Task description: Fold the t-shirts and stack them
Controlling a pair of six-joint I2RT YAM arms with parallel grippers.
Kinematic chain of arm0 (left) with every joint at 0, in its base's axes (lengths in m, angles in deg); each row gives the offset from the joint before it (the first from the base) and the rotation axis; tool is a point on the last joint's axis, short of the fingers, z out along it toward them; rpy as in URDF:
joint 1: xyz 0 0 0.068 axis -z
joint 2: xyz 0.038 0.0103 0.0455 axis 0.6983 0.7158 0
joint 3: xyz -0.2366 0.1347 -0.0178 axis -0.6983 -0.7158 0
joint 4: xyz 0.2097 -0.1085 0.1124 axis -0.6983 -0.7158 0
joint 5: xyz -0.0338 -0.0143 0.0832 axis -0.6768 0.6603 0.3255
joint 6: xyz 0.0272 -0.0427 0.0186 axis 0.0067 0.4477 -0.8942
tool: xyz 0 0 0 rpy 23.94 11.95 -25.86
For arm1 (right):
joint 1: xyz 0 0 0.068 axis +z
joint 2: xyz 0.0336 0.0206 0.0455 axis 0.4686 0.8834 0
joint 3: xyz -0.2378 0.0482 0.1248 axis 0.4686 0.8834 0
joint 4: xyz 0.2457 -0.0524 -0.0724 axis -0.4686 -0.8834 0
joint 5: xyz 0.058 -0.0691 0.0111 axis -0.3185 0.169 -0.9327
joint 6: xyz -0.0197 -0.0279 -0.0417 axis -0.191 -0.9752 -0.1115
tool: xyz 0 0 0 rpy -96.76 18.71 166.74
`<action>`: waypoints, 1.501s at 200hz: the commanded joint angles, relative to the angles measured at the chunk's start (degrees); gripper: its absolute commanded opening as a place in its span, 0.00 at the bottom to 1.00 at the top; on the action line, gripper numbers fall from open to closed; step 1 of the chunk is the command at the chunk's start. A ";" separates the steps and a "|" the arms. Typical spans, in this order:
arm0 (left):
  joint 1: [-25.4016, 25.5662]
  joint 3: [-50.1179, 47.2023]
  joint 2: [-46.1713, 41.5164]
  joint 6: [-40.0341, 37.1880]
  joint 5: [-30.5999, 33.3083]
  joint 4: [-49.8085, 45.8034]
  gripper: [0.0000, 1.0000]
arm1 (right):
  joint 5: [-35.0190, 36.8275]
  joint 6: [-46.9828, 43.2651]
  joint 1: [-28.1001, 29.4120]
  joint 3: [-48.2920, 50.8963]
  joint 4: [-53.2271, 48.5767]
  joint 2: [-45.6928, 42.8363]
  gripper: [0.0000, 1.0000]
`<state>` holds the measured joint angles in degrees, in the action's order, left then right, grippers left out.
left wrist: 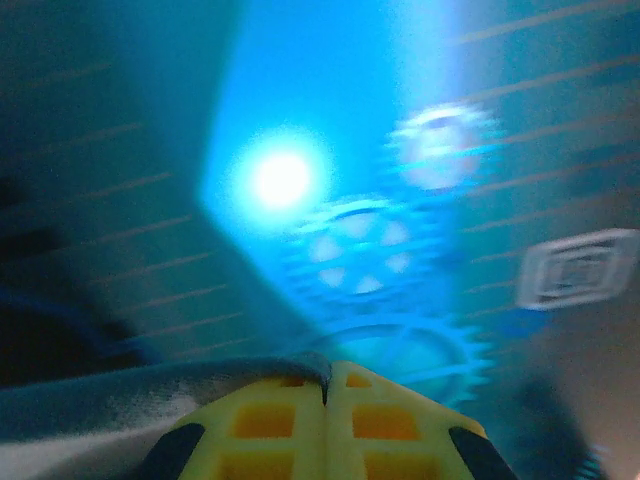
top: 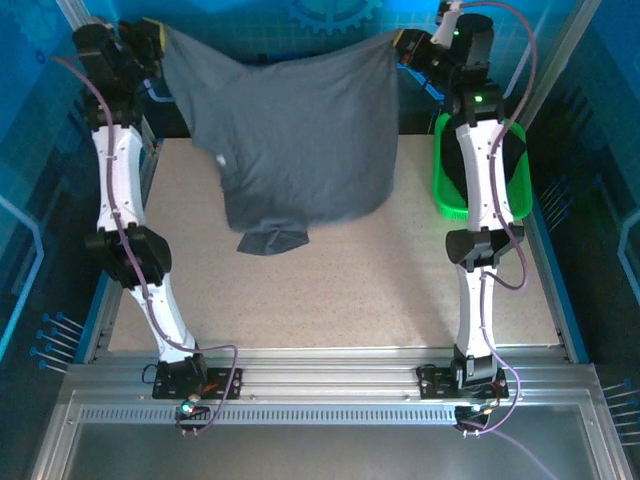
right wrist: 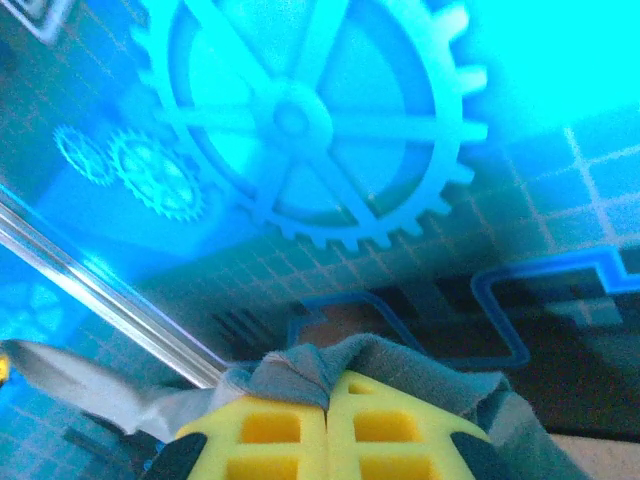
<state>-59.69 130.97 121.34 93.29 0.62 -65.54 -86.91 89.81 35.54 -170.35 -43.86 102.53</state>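
Note:
A slate-grey t-shirt (top: 295, 140) hangs spread in the air over the far half of the table, held up by its two top corners. My left gripper (top: 160, 40) is shut on its left corner, and my right gripper (top: 402, 45) is shut on its right corner. The shirt's lower part droops to the tabletop, a sleeve (top: 270, 240) lying there. In the left wrist view the yellow fingers (left wrist: 250, 420) pinch a grey cloth edge (left wrist: 150, 395). In the right wrist view bunched grey cloth (right wrist: 390, 365) sits in the shut yellow fingers (right wrist: 400, 425). A black t-shirt (top: 515, 165) lies in the basket.
A green plastic basket (top: 440, 180) stands at the right edge of the beige tabletop (top: 330, 300), partly behind the right arm. Blue walls with gear pictures close in the back and sides. A metal rail (top: 330, 385) runs along the near edge.

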 commanded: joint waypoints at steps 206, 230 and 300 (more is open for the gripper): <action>8.89 -90.44 -58.26 -9.07 14.51 -16.18 0.48 | 23.81 -1.80 7.08 100.05 1.24 -46.43 0.53; 9.25 -87.95 -47.05 -10.99 13.25 -12.99 0.33 | 22.34 -3.06 9.16 95.34 -0.21 -37.61 0.47; 11.23 -73.86 -15.34 -13.96 5.62 -7.22 0.19 | 18.65 -7.43 5.62 75.22 -6.42 -12.13 0.42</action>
<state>-49.42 52.09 99.33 81.88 9.58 -73.97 -66.61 84.98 43.19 -87.78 -44.78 83.03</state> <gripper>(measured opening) 0.199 0.420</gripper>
